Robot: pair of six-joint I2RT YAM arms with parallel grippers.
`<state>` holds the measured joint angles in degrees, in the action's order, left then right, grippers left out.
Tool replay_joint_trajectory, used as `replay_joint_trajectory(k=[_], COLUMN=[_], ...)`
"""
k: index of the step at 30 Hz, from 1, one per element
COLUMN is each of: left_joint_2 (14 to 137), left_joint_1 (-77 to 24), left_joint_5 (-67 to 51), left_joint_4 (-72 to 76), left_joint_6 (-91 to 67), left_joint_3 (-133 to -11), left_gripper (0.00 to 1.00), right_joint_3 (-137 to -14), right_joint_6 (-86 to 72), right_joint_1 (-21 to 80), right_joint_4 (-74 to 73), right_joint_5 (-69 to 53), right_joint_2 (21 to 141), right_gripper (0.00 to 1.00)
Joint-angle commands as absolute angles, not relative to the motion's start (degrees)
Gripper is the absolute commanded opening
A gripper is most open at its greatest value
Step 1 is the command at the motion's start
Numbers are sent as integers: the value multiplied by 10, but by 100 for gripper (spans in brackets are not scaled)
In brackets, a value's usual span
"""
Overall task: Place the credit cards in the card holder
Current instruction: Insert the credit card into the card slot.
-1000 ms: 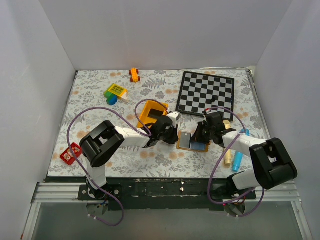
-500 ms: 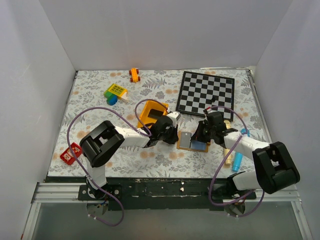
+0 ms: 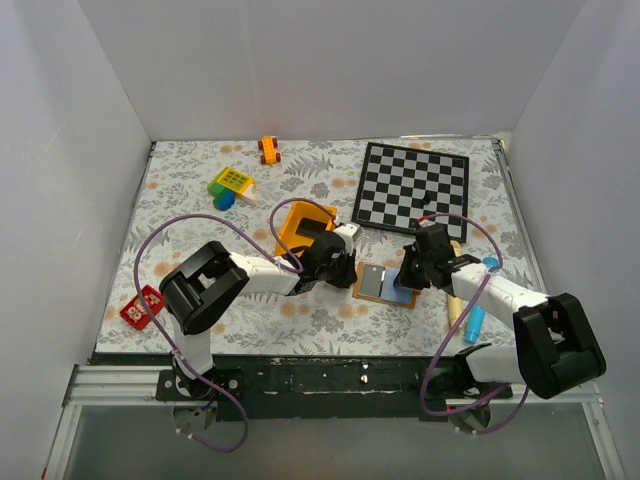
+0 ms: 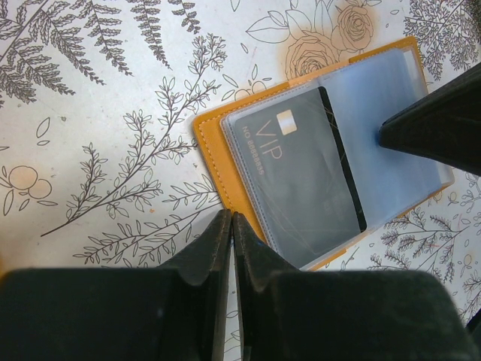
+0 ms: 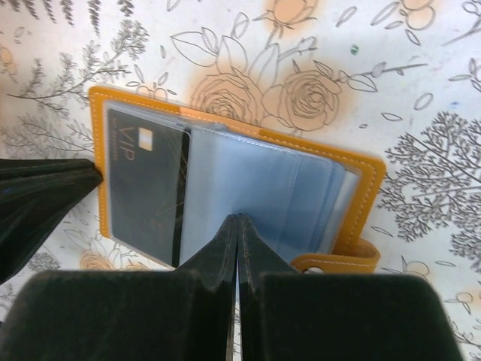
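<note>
Left gripper [image 4: 231,218]: jaws pressed together on nothing, tip low over the table [image 3: 300,315], just beside the left edge of the card holder [image 4: 207,143]. Right gripper [image 5: 237,219]: likewise closed and empty, tip set down on the clear sleeves [image 5: 255,192] near the middle of the holder. Card holder: lying open and flat, inside up, close to the table's near edge and a little right of its middle, between the two grippers; snap tab [image 5: 331,263] sticking out at its right side. Credit card [image 4: 293,180]: one black card marked VIP, tucked under a frosted sleeve on the holder's left half, inside the orange rim, with a narrow darker strip showing bare toward the fold. No telling from any view whether more cards sit under the other sleeves. Beyond the holder: chequered board [image 3: 412,185] toward the far right corner, yellow bin [image 3: 283,228] just behind the left gripper, something dark and flat inside it, too small to make out
</note>
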<state>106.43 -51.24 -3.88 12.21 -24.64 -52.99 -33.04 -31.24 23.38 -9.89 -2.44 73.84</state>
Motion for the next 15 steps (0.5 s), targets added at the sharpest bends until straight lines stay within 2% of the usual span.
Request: replay_joint_trajectory(k=[1,15], left_joint_2=[1071,1071], left_joint_1=[-518,-518], left_joint_5=[-35,-32], left_joint_4=[91,91], left_joint_6=[-238,-238], left_joint_3=[-533,-533], left_gripper=[4,3], right_joint_3=[-359,-370], right_joint_6=[-308,-316], right_joint_1=[237,236], right_joint_4=[-144,-194], right_joint_5=[18,52], right_joint_2=[729,693], right_gripper=[1,1])
